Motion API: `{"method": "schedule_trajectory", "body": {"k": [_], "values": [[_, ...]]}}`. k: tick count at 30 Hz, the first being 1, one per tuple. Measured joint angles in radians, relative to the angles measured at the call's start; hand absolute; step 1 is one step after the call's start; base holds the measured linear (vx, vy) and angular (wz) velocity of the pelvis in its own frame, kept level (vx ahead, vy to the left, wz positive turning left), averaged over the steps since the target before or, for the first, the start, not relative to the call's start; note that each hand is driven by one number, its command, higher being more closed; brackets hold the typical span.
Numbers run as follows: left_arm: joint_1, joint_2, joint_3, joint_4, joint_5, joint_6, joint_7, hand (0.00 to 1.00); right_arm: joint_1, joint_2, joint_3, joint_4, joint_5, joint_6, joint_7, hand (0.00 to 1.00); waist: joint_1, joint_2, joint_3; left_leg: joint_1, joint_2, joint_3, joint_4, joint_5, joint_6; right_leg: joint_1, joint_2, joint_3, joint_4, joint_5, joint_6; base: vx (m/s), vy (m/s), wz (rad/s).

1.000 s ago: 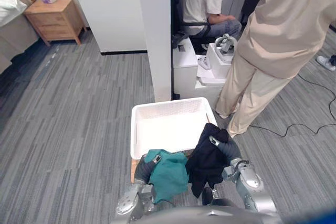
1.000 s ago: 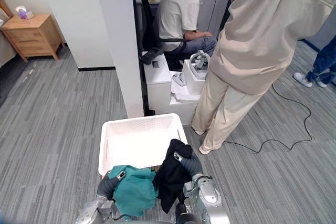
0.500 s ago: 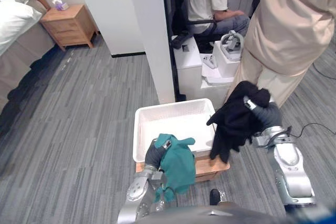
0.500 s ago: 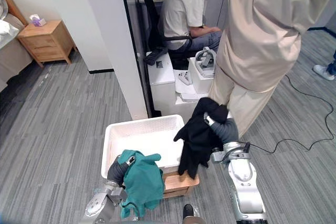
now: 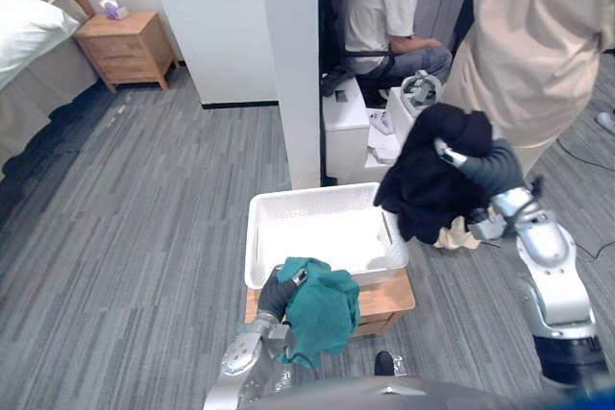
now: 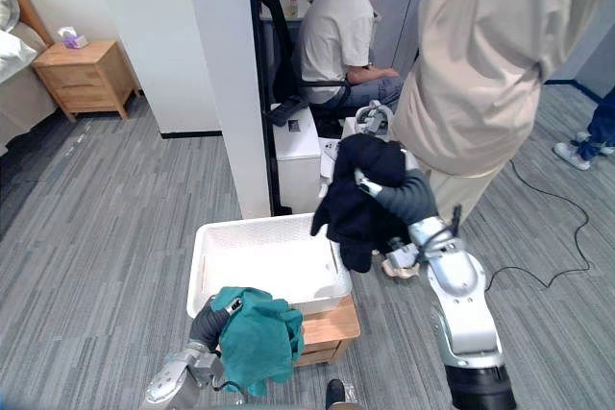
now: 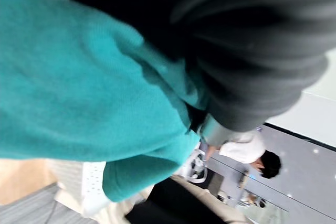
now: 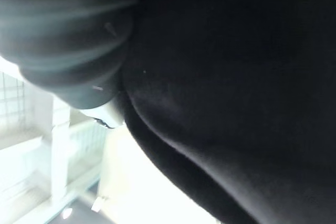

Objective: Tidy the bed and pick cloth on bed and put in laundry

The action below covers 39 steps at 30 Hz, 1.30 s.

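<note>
Grey striped carpet point(image 5: 144, 199), white pillar point(image 5: 293, 64), wooden nightstand point(image 5: 125, 42) (beside bed point(image 5: 29, 31))

One teal cloth point(image 5: 322, 309), one black cloth point(image 5: 432, 184), one white basket point(image 5: 252, 247), one nightstand point(image 5: 125, 45) and three people point(image 5: 538, 36).

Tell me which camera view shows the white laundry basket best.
The left eye view: the white laundry basket sits near the middle with its inside visible, and the teal cloth covers part of the front rim. The right eye view shows almost the same. The wrist views give at most white patches past cloth.
</note>
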State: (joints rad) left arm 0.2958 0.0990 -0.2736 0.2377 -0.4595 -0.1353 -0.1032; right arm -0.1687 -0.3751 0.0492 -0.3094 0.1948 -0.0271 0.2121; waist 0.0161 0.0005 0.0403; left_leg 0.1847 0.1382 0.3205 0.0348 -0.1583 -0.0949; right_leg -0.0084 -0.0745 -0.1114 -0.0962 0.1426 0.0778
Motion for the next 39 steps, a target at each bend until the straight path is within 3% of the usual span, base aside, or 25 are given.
{"method": "schedule_trajectory", "body": {"k": [4, 8, 12, 15, 20, 23, 27, 29, 31, 32, 36, 39], "values": [[-0.01, -0.017, -0.008, 0.015, 0.0, 0.0, 0.0, 1.0, -0.145, 0.003, 0.112, 0.09, 0.0, 0.081, 0.001, 1.0, 0.007, -0.001, -0.001, -0.009, -0.005, -0.036, -0.001, 0.009, 0.008, 0.015, -0.015, -0.041, 0.0, 0.002, 0.001, -0.02, -0.001, 0.29], [-0.008, -0.008, -0.031, 0.026, 0.0, 0.001, 0.0, 1.0, -0.231, 0.027, 0.179, 0.175, -0.001, 0.147, -0.011, 1.0, 0.037, -0.009, -0.004, -0.01, -0.019, -0.069, -0.007, 0.022, 0.019, 0.031, -0.033, -0.068, 0.0, 0.004, 0.004, -0.05, 0.008, 0.26], [0.0, -0.006, -0.031, 0.026, 0.001, 0.013, 0.0, 1.0, -0.265, 0.075, 0.21, 0.255, -0.001, 0.18, -0.038, 1.0, 0.059, -0.018, -0.001, -0.016, -0.032, -0.087, -0.02, 0.037, 0.026, 0.034, -0.048, -0.084, 0.0, 0.005, 0.006, -0.08, -0.004, 0.18], [0.004, 0.005, -0.028, 0.026, 0.006, 0.029, 0.0, 1.0, -0.264, 0.109, 0.241, 0.312, -0.001, 0.199, -0.076, 1.0, 0.058, -0.029, 0.006, -0.025, -0.037, -0.112, -0.034, 0.048, 0.032, 0.034, -0.055, -0.101, 0.0, 0.003, 0.009, -0.07, -0.022, 0.21], [-0.009, 0.03, 0.004, 0.022, 0.021, 0.049, 0.002, 1.0, -0.264, 0.192, 0.285, 0.373, -0.003, 0.194, -0.139, 1.0, 0.065, -0.05, 0.064, -0.071, -0.034, -0.115, -0.034, 0.061, 0.017, -0.011, -0.055, -0.107, 0.001, -0.006, 0.01, -0.06, -0.033, 0.03], [-0.101, 0.048, 0.041, 0.015, 0.02, 0.051, 0.031, 1.0, -0.304, 0.251, 0.274, 0.498, -0.028, 0.161, -0.192, 1.0, 0.087, -0.069, 0.187, -0.143, -0.034, -0.116, -0.028, 0.086, 0.013, -0.09, -0.06, -0.108, 0.032, -0.006, 0.01, -0.07, -0.051, 0.03], [-0.167, 0.07, 0.05, -0.023, 0.02, 0.05, 0.069, 1.0, -0.422, 0.256, 0.241, 0.64, -0.061, 0.121, -0.222, 1.0, 0.095, -0.064, 0.3, -0.222, -0.033, -0.121, 0.009, 0.099, 0.012, -0.156, -0.066, -0.112, 0.046, 0.019, -0.008, -0.04, -0.025, 0.06], [-0.203, 0.072, 0.053, -0.031, 0.02, 0.041, 0.083, 1.0, -0.503, 0.24, 0.18, 0.687, -0.06, 0.073, -0.231, 1.0, 0.104, -0.052, 0.356, -0.258, -0.033, -0.121, 0.027, 0.1, 0.011, -0.184, -0.066, -0.112, 0.045, 0.036, -0.018, 0.05, -0.003, 0.02], [-0.229, 0.071, 0.056, -0.03, 0.02, 0.036, 0.088, 1.0, -0.546, 0.215, 0.157, 0.707, -0.061, 0.044, -0.237, 1.0, 0.105, -0.044, 0.375, -0.275, -0.033, -0.115, 0.04, 0.1, 0.01, -0.198, -0.067, -0.112, 0.044, 0.044, -0.019, 0.08, 0.022, 0.06], [-0.237, 0.071, 0.056, -0.029, 0.019, 0.032, 0.089, 1.0, -0.562, 0.196, 0.157, 0.723, -0.06, 0.026, -0.241, 0.0, 0.107, -0.037, 0.383, -0.276, -0.033, -0.111, 0.04, 0.099, 0.01, -0.198, -0.068, -0.112, 0.044, 0.047, -0.02, 0.08, 0.03, 0.04], [-0.25, 0.072, 0.062, -0.026, 0.015, 0.009, 0.09, 1.0, -0.584, 0.169, 0.158, 0.774, -0.058, -0.001, -0.258, 0.0, 0.11, -0.031, 0.387, -0.302, -0.034, -0.108, 0.066, 0.08, 0.013, -0.216, -0.07, -0.104, 0.044, 0.053, -0.024, 0.04, 0.023, -0.04], [-0.272, 0.072, 0.068, -0.02, 0.01, 0.0, 0.089, 1.0, -0.61, 0.15, 0.157, 0.855, -0.06, -0.002, -0.291, 0.0, 0.11, -0.007, 0.415, -0.311, -0.039, -0.108, 0.078, 0.073, 0.019, -0.22, -0.075, -0.095, 0.044, 0.06, -0.029, 0.0, 0.01, 0.0]]}}
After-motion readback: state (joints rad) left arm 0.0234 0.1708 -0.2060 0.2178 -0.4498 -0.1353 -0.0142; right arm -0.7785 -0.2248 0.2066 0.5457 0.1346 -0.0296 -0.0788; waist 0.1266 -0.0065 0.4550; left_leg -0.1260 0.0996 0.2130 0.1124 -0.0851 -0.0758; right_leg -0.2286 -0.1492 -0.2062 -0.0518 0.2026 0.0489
